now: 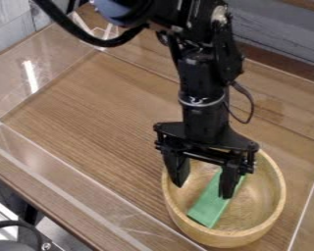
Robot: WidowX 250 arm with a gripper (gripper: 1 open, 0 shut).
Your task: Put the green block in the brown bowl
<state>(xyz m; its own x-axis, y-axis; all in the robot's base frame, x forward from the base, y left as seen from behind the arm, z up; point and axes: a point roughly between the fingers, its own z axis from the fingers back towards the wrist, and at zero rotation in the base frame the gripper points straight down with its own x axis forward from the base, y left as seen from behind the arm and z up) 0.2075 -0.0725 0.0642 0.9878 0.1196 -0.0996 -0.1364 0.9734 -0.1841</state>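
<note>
- Down at the near right of the wood-grain table, a large round light-brown wooden bowl with a thick rim sits on the surface.
- Inside its shallow hollow lies the small bright green rectangular block, tilted against the inner slope.
- Right above the bowl hangs the black gripper, fingers spread apart, clamping nothing, the block below and between them.

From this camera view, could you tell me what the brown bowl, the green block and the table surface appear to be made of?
The brown bowl looks like light, matte wood, with a thick pale rim. The green block is a uniform bright green, possibly painted wood or plastic; I cannot tell which. The table shows a streaked wood-grain pattern with glare, perhaps glossy laminate or varnished wood.
</note>
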